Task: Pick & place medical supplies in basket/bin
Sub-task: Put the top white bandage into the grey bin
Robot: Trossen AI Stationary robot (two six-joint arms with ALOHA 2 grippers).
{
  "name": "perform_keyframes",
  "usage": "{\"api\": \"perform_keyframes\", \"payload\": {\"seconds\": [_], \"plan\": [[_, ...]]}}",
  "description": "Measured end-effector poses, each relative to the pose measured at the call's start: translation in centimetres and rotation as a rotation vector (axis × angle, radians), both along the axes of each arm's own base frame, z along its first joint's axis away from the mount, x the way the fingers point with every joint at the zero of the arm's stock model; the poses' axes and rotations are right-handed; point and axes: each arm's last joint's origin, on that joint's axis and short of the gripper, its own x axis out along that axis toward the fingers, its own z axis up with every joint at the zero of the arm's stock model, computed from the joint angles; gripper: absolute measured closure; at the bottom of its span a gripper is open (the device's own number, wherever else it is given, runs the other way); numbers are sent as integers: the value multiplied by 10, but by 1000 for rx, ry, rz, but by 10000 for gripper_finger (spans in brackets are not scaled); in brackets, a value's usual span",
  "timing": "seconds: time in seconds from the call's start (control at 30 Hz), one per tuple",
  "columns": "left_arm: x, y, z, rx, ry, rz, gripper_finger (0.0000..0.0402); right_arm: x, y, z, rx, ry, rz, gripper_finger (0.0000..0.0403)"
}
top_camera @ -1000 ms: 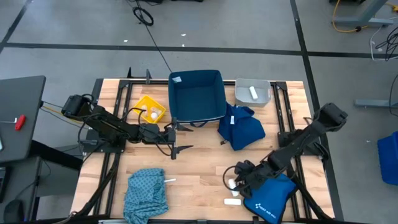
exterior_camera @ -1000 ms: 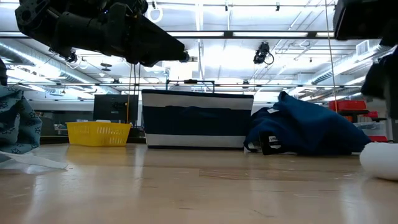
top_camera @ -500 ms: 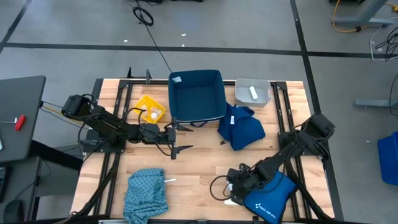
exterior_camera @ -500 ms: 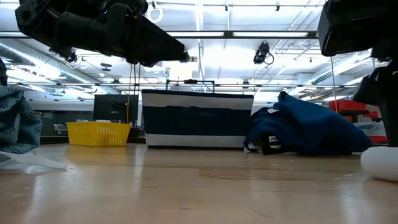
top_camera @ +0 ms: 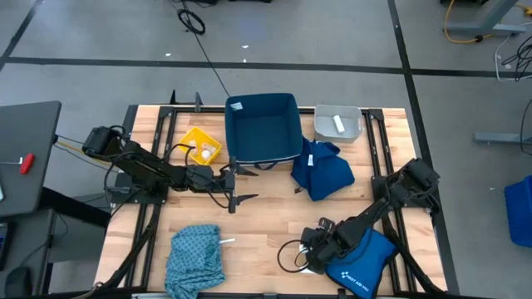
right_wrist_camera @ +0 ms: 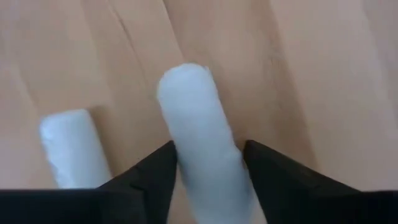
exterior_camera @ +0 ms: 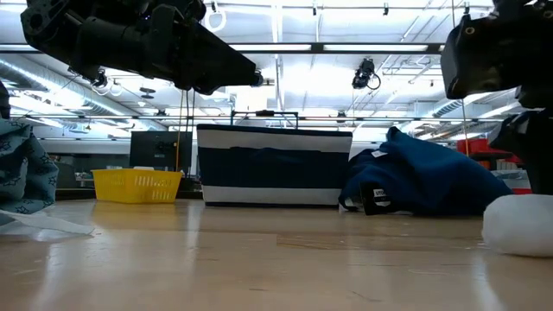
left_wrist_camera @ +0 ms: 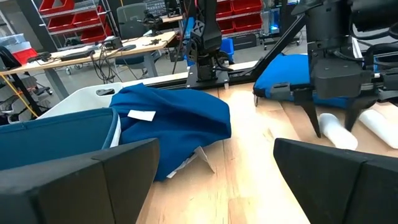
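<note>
Two white oblong packets lie on the wood near the table's near right. My right gripper stands over one packet, pointing down, closing on it. The other packet lies just beside it. My left gripper hangs open in front of the navy tub, touching nothing. A yellow tub and a pale grey tub flank the navy one. A dark blue cloth lies against the navy tub's right near corner. A teal cloth lies bunched at the near left. My right gripper has the white packet between its two fingers, one on each long side. The fingers come from above, pointing down, and lie across the packet near one end. The packet lies flat on the table.
A royal-blue zip pouch lies right beside my right gripper, at the table's near right. A white packet sits in the grey tub. A small clear item lies by the teal cloth. Bare wood stretches across the table's middle.
My right gripper has moved down and toward the table's near edge, settling over the white packet. In the low view that packet has shifted a little along the table. My left arm has kept still.
</note>
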Motion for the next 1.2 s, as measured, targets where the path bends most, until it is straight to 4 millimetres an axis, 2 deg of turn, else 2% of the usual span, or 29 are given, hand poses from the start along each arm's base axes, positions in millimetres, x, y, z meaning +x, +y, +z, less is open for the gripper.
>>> {"api": "perform_keyframes", "payload": {"seconds": [0.27, 0.43, 0.57, 0.97, 1.2], "plan": [[0, 0, 0, 1, 2, 0, 83, 2, 0, 3, -38, 3, 68, 368], [0, 0, 0, 0, 2, 0, 83, 3, 0, 4, -46, -15, 83, 369], [0, 0, 0, -1, 2, 0, 83, 9, 3, 6, -84, -109, 134, 369], [0, 0, 0, -11, 4, 1, 83, 37, 21, 25, -141, -545, 385, 369], [0, 0, -1, -21, 10, -3, 83, 37, 21, 22, -61, -894, 524, 369]]}}
